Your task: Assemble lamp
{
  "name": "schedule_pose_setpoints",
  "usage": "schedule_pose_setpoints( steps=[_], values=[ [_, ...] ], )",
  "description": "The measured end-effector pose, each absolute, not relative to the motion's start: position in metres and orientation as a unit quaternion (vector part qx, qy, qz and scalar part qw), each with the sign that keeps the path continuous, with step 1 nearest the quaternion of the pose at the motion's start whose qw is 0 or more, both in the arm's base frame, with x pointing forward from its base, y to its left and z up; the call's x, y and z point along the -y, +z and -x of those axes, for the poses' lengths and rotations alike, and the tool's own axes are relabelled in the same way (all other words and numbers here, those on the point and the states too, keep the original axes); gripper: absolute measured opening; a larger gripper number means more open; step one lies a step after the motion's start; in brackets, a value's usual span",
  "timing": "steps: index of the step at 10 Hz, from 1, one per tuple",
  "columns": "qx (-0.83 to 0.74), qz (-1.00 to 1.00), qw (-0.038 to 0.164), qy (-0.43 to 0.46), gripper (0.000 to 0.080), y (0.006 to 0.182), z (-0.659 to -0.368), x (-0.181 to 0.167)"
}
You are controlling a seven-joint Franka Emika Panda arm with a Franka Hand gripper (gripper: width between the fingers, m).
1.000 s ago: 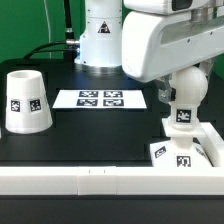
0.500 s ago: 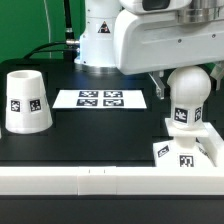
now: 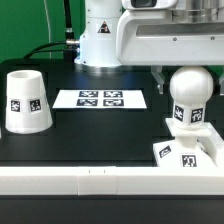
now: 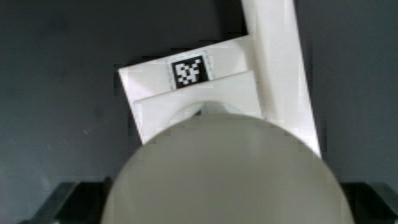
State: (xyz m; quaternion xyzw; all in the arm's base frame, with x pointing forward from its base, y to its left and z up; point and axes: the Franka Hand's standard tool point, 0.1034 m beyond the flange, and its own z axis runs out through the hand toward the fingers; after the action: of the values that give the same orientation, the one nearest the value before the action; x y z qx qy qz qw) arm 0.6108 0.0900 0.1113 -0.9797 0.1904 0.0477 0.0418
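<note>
The bulb (image 3: 190, 88) stands upright on the base (image 3: 185, 152), at four o'clock on the table (image 3: 100, 135), likely for seating. The claw (image 3: 176, 72) straddles its head, most likely gripping it. The shade (image 3: 27, 100) sits at nine o'clock.

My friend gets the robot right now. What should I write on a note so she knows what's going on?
Pincer: closed on the bulb's head, most likely gripping it.
Bulb: upright on the base, at the exterior view's right.
Shade: standing by itself at the exterior view's left, away from the other parts.
Done: the bulb is on the base; how tightly it sits cannot be seen.
Left: pick up the shade and set it over the bulb.
</note>
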Motion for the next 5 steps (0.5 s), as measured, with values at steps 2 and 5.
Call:
schedule_pose_setpoints(
  steps=[2, 5],
  values=[
    [-0.231, 0.971, 0.041, 0.050, 0.0577, 0.1113, -0.6108, -0.0907],
    [-0.309, 0.949, 0.038, 0.053, 0.0577, 0.1114, -0.6106, -0.0924]
  ],
)
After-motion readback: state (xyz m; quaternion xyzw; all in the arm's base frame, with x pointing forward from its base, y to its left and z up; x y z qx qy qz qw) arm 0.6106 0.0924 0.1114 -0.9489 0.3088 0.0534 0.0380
